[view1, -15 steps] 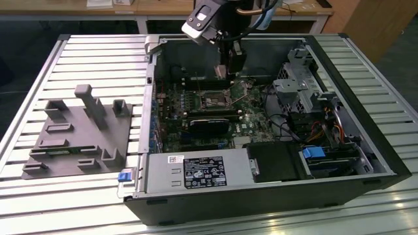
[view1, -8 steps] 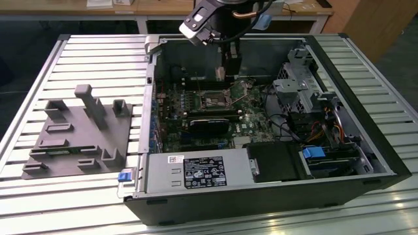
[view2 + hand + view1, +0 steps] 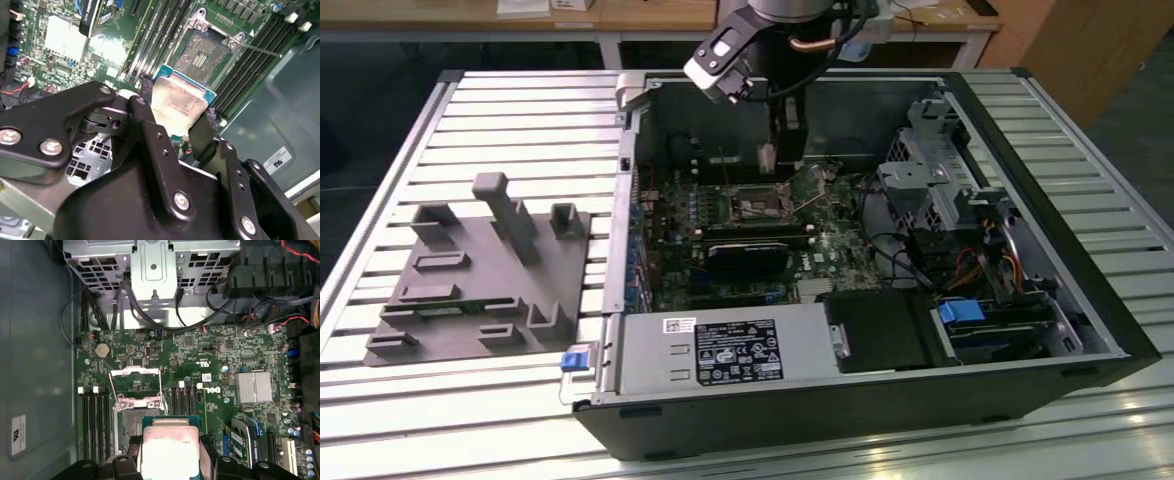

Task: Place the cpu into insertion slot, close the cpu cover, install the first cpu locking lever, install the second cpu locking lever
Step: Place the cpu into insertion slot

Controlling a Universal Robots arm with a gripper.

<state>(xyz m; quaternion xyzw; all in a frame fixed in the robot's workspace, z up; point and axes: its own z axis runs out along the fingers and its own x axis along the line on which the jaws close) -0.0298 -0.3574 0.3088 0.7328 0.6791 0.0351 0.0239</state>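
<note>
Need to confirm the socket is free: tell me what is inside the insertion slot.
The insertion slot lies open: a bare contact field with small parts at its centre, no chip. In the first wrist view the cpu, clamped in the jaws, hides part of it.

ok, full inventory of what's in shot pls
computer case: 1, black, open, on the slatted table
slatted table: 1, silver, under everything
fixture block: 1, grey, on the table, exterior view's left of the case
circuit board: 1, green, inside the case
insertion slot: 1, dark with silver rim, on the board, empty
cpu cover: 1, silver, flipped open beside the slot
memory slots: two banks, black, flanking the slot
heatsink: 1, silver, on the board
power supply: 1, grey with black label, case's near edge
drive cage: 1, silver, exterior view's right of the board
cpu: 1, silvery-beige top, held above the board
hand: 1, black, shut on the cpu
</note>
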